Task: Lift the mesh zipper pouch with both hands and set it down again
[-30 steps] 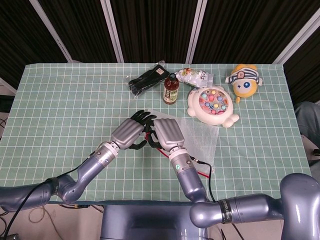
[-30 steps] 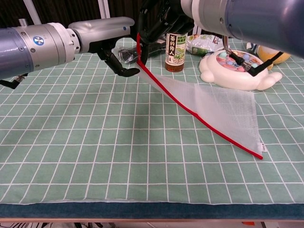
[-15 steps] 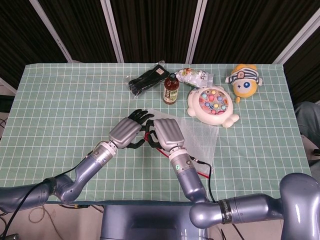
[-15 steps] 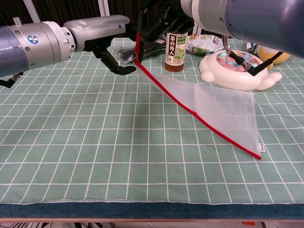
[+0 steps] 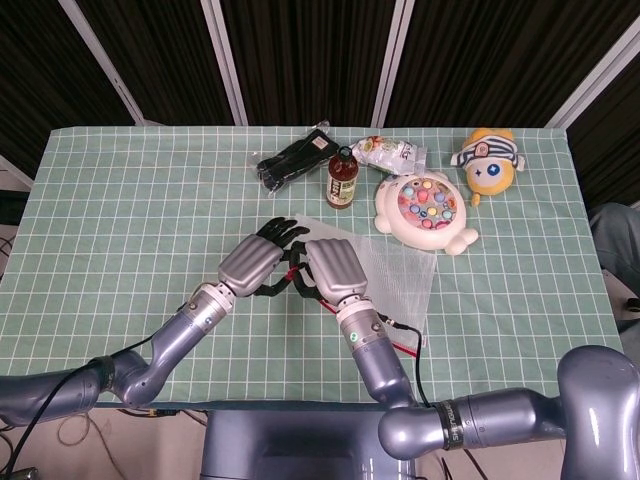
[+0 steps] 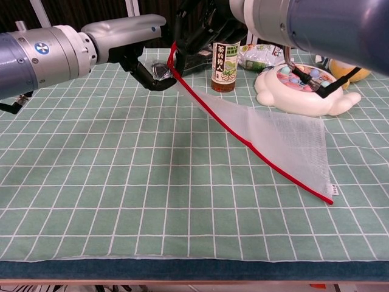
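Both hands meet over the table (image 6: 91, 182) middle: the right robot hand (image 5: 337, 272) grips the raised red-zipper corner of the mesh zipper pouch (image 6: 285, 137); its far-right end lies flat. The left robot hand (image 6: 137, 42) curls beside that corner; whether it grips, I cannot tell.

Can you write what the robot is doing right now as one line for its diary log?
step: holding up | mesh zipper pouch: one end raised, far corner on table | right hand: holds the raised end | left hand: at that end, grip unclear
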`<state>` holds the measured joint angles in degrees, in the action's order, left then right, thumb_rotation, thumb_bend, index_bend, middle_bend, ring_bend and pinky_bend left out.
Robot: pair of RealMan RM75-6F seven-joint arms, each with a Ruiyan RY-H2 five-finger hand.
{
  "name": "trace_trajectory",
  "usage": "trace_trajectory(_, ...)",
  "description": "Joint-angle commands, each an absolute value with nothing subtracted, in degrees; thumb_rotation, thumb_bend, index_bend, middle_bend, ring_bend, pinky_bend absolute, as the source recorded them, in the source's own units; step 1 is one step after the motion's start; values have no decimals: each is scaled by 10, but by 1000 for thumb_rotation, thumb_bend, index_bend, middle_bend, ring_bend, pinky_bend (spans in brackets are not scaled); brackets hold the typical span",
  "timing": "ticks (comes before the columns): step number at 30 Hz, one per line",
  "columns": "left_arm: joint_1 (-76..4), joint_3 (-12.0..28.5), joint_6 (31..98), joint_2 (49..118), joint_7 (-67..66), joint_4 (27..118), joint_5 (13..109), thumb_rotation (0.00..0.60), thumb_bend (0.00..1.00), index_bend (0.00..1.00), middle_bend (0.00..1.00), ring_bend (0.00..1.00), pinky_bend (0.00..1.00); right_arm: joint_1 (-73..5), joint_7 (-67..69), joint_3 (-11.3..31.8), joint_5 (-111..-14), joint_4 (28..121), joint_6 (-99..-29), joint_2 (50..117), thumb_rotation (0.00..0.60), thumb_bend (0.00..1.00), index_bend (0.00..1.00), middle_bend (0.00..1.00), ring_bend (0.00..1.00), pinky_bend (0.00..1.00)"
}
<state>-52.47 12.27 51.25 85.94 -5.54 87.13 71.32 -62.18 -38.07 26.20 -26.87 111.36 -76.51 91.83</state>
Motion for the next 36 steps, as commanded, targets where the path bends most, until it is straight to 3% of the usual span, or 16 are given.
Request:
trace_trajectory(1,-523,125,518,860,-54,872,712,600,426,573,117,0,47,-621,-380,262,-269,1115,-766,918,600,581,597,1000,1000,1000)
trace_trajectory(24,-519,182,576,887,-73,902,650,600,426,601,123,0,47,-608,-363,272,-275,1130,-787,907,600,581,607,1000,1000,1000)
trace_trajectory(36,-520,193,586,889,-78,907,635,600,426,607,124,0,47,-597,-356,270,-273,1119,-794,905,600,582,611,1000,1000,1000)
